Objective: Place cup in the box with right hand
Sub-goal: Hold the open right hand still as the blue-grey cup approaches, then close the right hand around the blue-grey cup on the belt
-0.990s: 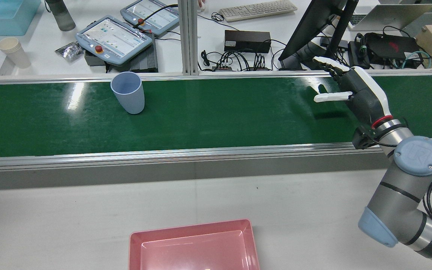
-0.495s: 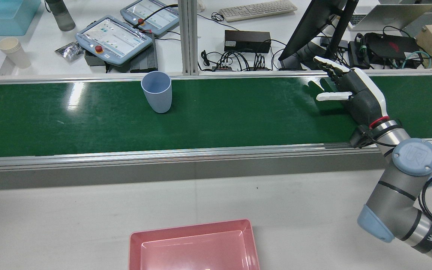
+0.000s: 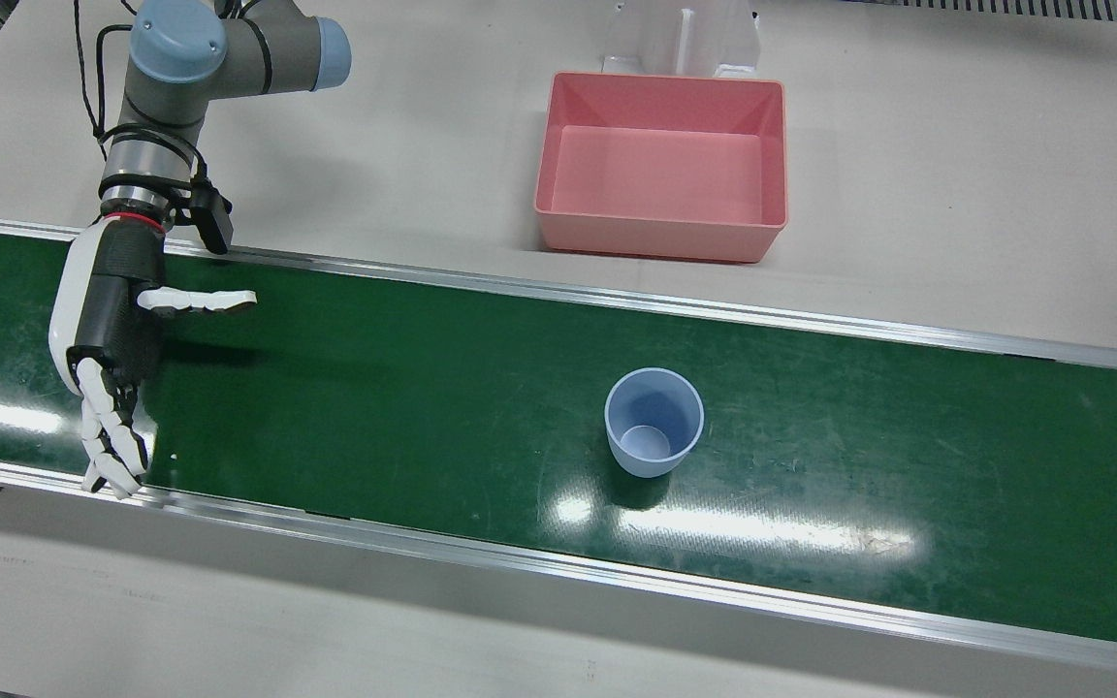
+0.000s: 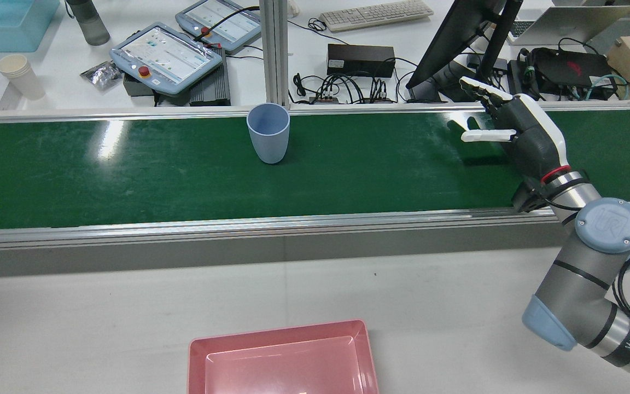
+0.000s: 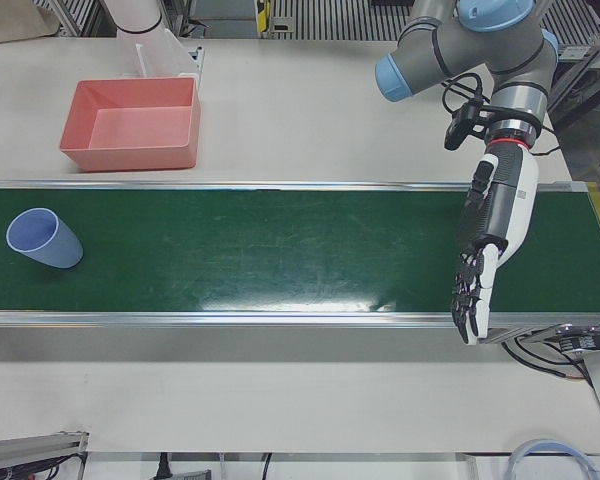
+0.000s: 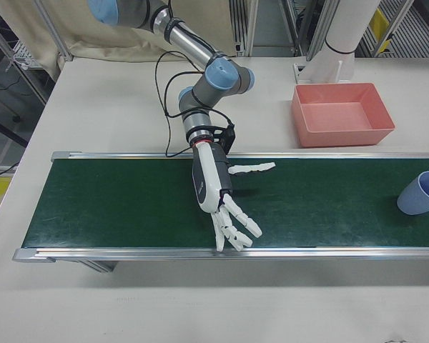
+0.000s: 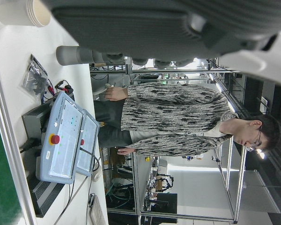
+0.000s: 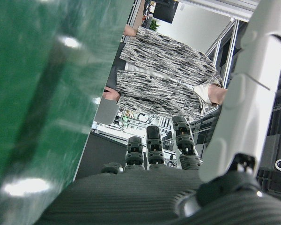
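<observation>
**A:** Pale blue cup, smooth and tapered, round mouth up. Standing upright on the glossy green belt, nearer the operators' edge than the robot's.

**B:** And well apart from the right hand. Black ribbed palm, white shell on the back, white segmented fingers fanned wide over the belt. Thumb stuck straight out sideways toward the cup. Nothing held.

**A:** Same from behind: cup by the far rail, right hand off at the belt's other stretch, spread and empty.

**B:** Pink box: rectangular, plain sloped walls, bare inside. Sitting on the pale table just past the belt's silver rail, across from the cup.

**A:** Over at the other end, right hand, pointing down across the belt, fingers stretched out long and loose past the near rail. Gripping nothing.

**B:** Bright streaks of glare on the belt beside the cup.
</observation>
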Robot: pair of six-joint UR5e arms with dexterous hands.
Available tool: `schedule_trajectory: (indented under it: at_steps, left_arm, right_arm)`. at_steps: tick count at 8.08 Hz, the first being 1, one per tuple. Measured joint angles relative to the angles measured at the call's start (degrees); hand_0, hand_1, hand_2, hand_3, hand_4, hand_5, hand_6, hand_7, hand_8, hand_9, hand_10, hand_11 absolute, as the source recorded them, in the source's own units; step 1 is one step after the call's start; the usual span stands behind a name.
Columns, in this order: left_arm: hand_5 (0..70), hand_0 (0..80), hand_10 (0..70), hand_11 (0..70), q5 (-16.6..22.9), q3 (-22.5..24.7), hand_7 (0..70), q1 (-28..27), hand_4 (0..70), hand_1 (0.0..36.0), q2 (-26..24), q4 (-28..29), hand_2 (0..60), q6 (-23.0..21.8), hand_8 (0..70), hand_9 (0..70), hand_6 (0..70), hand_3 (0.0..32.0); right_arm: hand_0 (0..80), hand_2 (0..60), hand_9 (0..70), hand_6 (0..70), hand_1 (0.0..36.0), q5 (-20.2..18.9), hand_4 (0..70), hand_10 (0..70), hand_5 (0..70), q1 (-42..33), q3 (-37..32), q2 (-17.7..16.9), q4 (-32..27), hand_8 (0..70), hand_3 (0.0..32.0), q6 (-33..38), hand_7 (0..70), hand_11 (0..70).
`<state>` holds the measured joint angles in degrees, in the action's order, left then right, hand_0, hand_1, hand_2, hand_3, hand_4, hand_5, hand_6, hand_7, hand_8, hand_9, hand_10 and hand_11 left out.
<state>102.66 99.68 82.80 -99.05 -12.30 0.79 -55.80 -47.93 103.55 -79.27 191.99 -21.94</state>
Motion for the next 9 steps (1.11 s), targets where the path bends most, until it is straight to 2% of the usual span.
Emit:
schedule_trajectory:
  at_steps: [3, 9]
  left_arm:
    - [0.0, 0.0, 0.0, 0.0, 0.0, 0.0, 0.0, 0.0, 0.0, 0.0, 0.0, 0.0, 0.0, 0.0, 0.0, 0.0, 0.0, 0.0]
    - [0.0, 0.0, 0.0, 0.0, 0.0, 0.0, 0.0, 0.0, 0.0, 0.0, 0.0, 0.0, 0.0, 0.0, 0.0, 0.0, 0.0, 0.0]
  right_arm:
    - [53.8, 0.0, 13.4, 7.3, 19.8, 0.0, 0.6, 0.0, 6.7, 0.1, 0.0, 0.1, 2.3, 8.0, 0.0, -0.6, 25.5, 0.0]
    - [54.2, 0.0, 14.0, 7.6, 20.1, 0.0, 2.7, 0.0, 6.6, 2.0, 0.3, 1.0, 2.5, 8.2, 0.0, -0.9, 27.2, 0.0]
